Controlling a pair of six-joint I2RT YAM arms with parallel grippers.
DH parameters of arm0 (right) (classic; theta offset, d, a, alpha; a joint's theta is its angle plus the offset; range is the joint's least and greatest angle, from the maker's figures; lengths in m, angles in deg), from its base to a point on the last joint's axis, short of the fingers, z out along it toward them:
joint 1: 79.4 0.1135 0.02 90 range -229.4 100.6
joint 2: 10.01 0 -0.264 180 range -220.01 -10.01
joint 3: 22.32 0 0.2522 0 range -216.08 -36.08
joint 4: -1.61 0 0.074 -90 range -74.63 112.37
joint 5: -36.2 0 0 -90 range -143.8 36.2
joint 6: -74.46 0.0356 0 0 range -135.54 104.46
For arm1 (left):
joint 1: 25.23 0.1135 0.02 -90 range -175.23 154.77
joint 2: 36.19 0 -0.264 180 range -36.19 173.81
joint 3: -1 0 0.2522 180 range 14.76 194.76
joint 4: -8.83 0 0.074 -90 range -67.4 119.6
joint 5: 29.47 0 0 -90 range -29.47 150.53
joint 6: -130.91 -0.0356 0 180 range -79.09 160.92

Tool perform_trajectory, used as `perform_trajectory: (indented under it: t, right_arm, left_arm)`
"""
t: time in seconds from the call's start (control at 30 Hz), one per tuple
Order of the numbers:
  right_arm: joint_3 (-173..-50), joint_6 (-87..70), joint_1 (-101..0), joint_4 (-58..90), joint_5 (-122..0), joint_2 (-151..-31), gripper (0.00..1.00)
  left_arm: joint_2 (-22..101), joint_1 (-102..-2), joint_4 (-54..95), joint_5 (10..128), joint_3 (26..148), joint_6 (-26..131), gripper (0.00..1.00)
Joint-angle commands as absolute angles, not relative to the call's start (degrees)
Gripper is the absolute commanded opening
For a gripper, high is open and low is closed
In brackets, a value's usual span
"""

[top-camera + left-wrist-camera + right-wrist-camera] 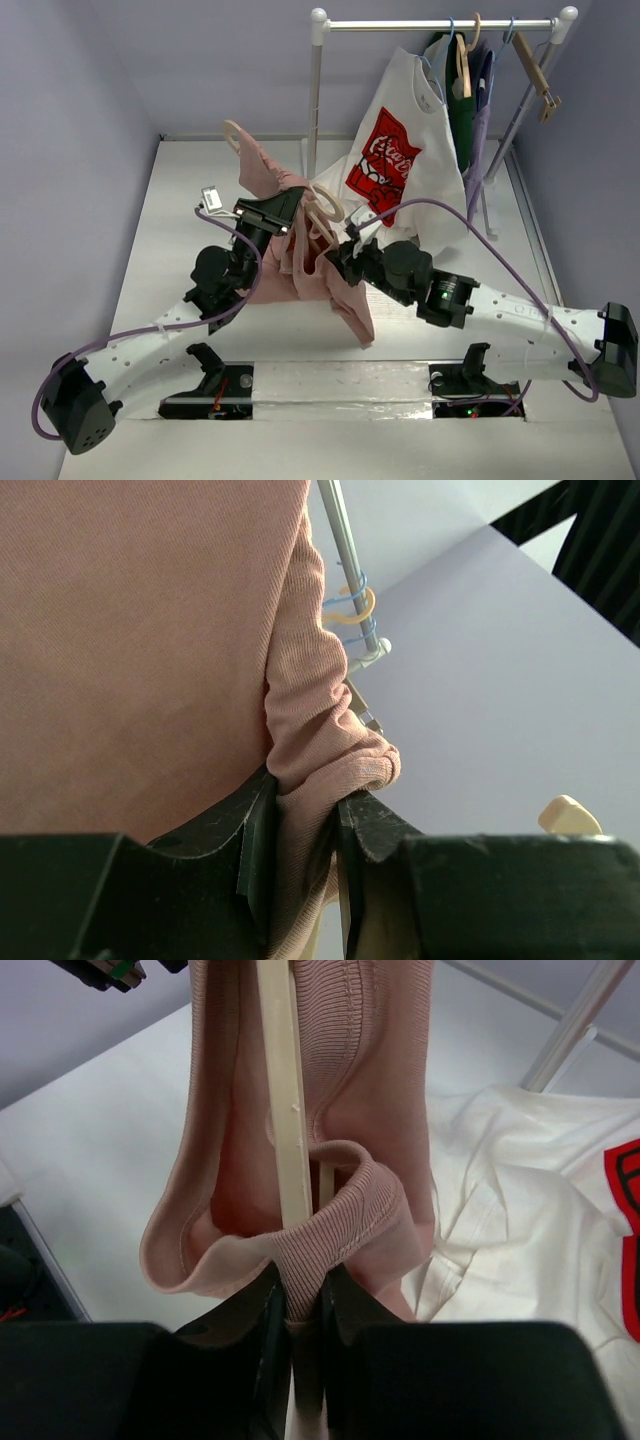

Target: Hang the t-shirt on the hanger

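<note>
The dusty-pink t-shirt [305, 265] hangs bunched between both grippers above the table. The cream hanger [326, 204] is partly inside it; its hook shows above the cloth and one arm tip [233, 130] sticks out at the upper left. My left gripper [288, 213] is shut on a fold of the pink cloth [320, 750]. My right gripper [343, 256] is shut on the ribbed collar [330, 1240], and a hanger arm [283, 1110] runs through the collar opening just above the jaws. The chest print is hidden.
A white t-shirt with a red logo [400, 165] hangs from the clothes rack [440, 24] behind and drapes onto the table [520, 1220]. A brown wooden hanger [535, 70], thin blue hangers [450, 40] and dark garments are on the rack. The rack post [314, 110] stands close behind the pink shirt.
</note>
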State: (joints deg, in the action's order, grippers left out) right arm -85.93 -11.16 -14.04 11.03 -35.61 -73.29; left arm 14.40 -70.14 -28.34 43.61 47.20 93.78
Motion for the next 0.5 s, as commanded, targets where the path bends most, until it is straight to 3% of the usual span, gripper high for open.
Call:
perform_trajectory:
  t: [0.0, 0.1, 0.17, 0.27, 0.3, 0.33, 0.4, 0.47]
  right_arm:
    - [-90.1, -12.7, -13.7, 4.1, -33.5, -73.7, 0.14]
    - [-90.1, -12.3, -13.7, 3.6, -32.8, -73.8, 0.0]
    - [-88.9, -11.3, -13.7, 3.9, -32.4, -72.4, 0.0]
    - [-88.0, -10.3, -13.7, 8.1, -32.2, -68.9, 0.0]
    - [-88.1, -9.9, -13.7, 12.0, -32.2, -67.9, 0.0]
    - [-88.3, -9.3, -13.7, 14.1, -32.7, -67.1, 0.0]
    - [-88.3, -7.4, -13.7, 19.3, -35.9, -63.5, 0.0]
    - [-88.1, -5.6, -13.7, 22.8, -37.1, -60.4, 0.0]
  left_arm:
    - [12.2, -70.4, -33.4, 44.8, 46.6, 95.5, 0.0]
    - [10.9, -70.4, -32.1, 43.5, 46.3, 95.1, 0.0]
    - [10.1, -70.4, -30.4, 42.7, 47.2, 93.7, 0.0]
    - [8.6, -70.4, -22.9, 40.1, 51.5, 88.5, 0.27]
    - [7.8, -70.4, -20.3, 39.6, 53.2, 85.9, 0.49]
    - [7.4, -70.4, -18.9, 38.3, 54.1, 84.7, 0.57]
    - [6.6, -69.9, -15.0, 37.2, 57.1, 82.6, 0.71]
    - [6.6, -69.9, -11.3, 35.7, 60.2, 79.9, 0.78]
